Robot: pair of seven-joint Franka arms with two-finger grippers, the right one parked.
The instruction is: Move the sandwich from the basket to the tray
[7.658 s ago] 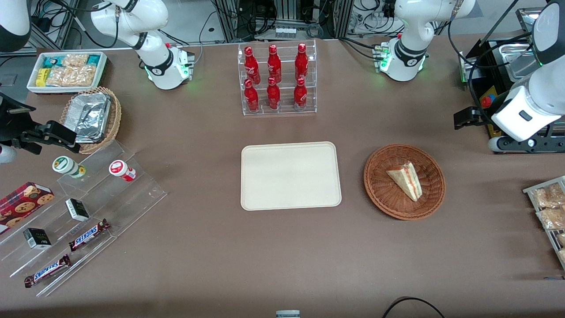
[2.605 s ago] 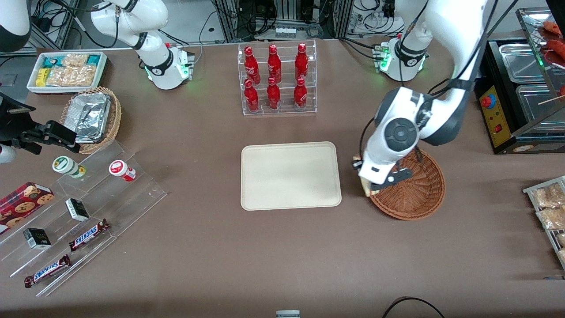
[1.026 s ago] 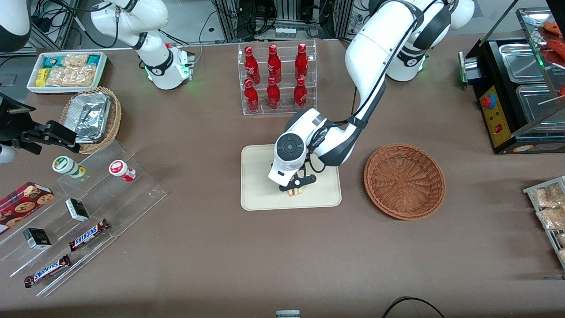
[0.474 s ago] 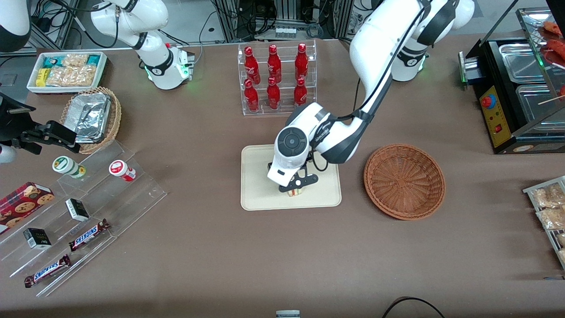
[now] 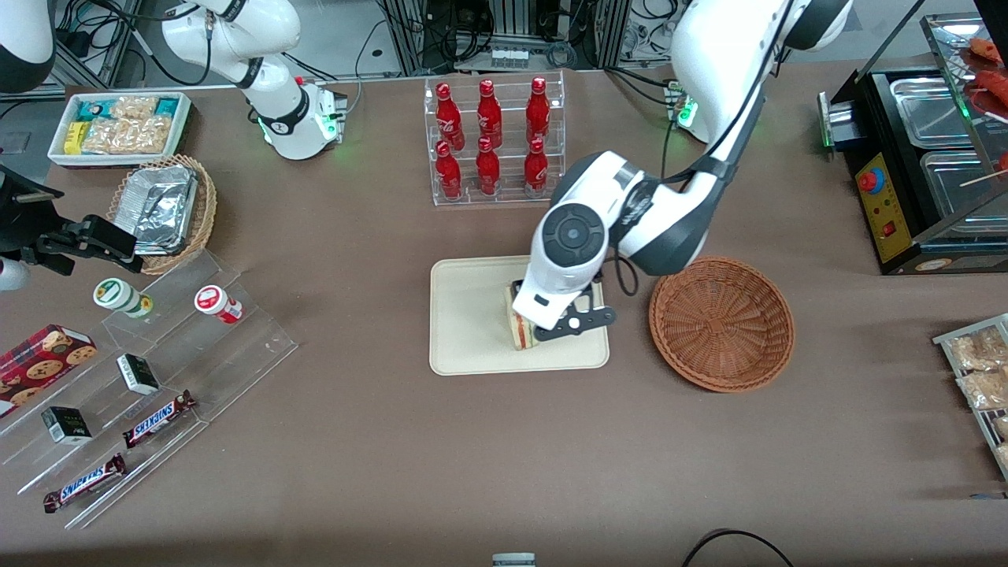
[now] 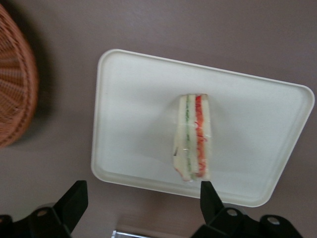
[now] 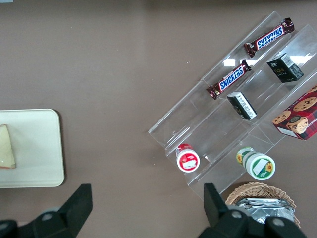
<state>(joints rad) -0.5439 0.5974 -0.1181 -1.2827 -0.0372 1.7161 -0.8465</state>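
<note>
Evidently set the sandwich (image 6: 192, 137) down on edge on the tray (image 6: 124, 99), out of the basket (image 5: 721, 323) beside the tray, gripper (image 6: 141, 207) spread wide and empty above the tray, presumably released.

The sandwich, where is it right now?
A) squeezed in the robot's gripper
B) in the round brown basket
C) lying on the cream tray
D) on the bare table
C: the sandwich lies on the tray; the open gripper hangs above, and the basket holds nothing.
</note>
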